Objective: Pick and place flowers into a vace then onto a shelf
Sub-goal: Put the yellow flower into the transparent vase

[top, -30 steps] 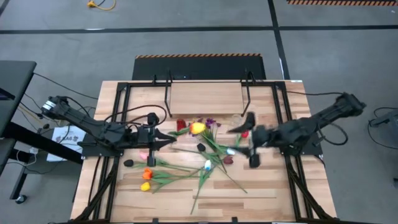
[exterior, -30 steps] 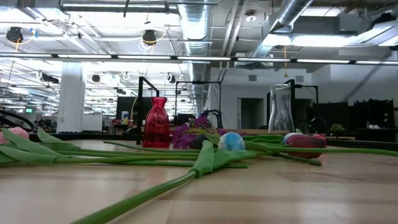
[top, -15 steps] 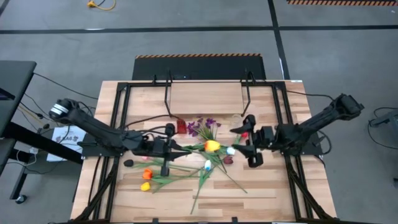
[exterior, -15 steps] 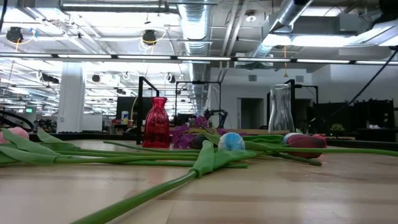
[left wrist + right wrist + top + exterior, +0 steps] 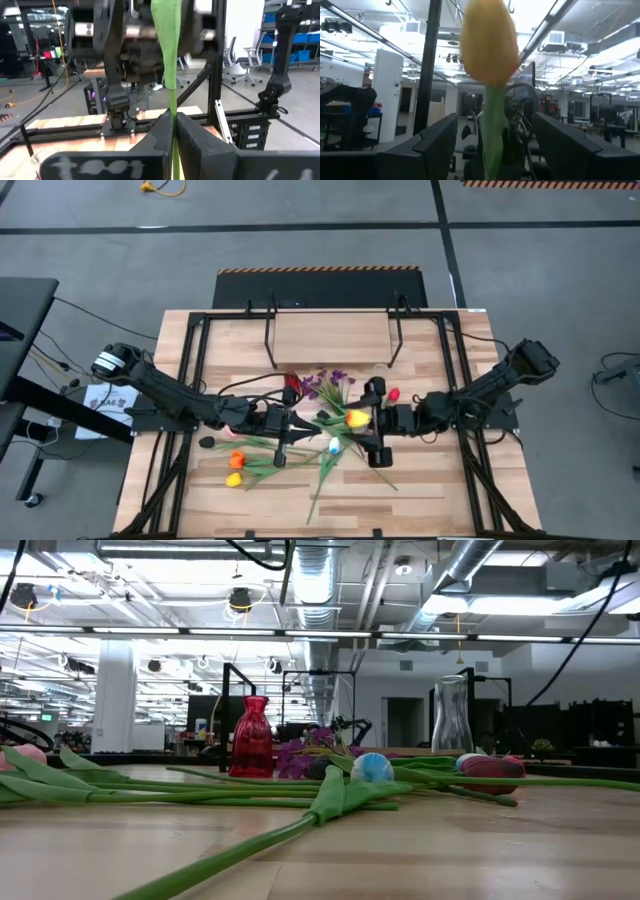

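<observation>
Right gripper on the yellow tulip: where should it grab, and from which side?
On the green stem just under the bloom, not the head. The left gripper is shut on the lower stem and presents the yellow tulip head-first; the right gripper faces it, open, fingers either side of the stem. Probably close straight on.

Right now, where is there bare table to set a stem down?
Free: the shelf top, the table's near strip below the flower pile, and the near right corner. Crowded: the middle, where the left end effector holds the yellow tulip at the open right end effector.
</observation>
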Robot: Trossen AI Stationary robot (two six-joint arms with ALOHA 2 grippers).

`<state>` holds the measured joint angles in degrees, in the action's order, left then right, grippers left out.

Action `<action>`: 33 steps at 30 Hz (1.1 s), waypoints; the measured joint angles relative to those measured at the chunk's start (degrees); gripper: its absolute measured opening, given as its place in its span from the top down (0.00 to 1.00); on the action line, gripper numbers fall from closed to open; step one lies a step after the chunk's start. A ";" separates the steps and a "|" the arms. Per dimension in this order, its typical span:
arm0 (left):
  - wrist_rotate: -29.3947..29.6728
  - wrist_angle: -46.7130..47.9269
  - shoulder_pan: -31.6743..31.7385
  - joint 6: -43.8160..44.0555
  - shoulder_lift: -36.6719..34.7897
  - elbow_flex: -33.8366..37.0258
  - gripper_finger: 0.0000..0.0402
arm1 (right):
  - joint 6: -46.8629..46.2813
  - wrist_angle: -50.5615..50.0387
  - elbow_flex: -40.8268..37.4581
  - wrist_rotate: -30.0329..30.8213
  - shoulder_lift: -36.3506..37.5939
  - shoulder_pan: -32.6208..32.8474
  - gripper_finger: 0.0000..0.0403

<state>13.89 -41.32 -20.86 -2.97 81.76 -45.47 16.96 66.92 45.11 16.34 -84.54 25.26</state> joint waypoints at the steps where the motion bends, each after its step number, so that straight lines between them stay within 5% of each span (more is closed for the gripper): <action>1: 0.06 -0.10 0.00 0.26 0.00 0.00 1.00 | 0.52 -0.05 0.89 0.01 -0.52 0.00 0.37; 21: 1.93 -0.20 -0.07 0.92 -0.04 0.00 1.00 | 2.60 -4.74 4.34 0.48 -0.85 0.29 0.40; 26: 2.20 -0.17 -0.07 1.25 -0.07 0.00 1.00 | 2.60 -4.74 4.34 2.26 -0.85 0.02 0.58; 31: 2.18 -0.09 -0.07 1.25 -0.07 0.00 0.99 | 3.17 -5.15 4.34 3.00 -0.85 -0.28 0.94; 33: 1.83 -0.04 -0.07 1.40 -0.09 0.00 0.99 | 3.07 -5.18 4.34 2.98 -0.85 -0.32 0.96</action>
<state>15.73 -41.36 -20.93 -1.57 81.67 -45.47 20.03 61.73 49.45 19.32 -85.38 24.94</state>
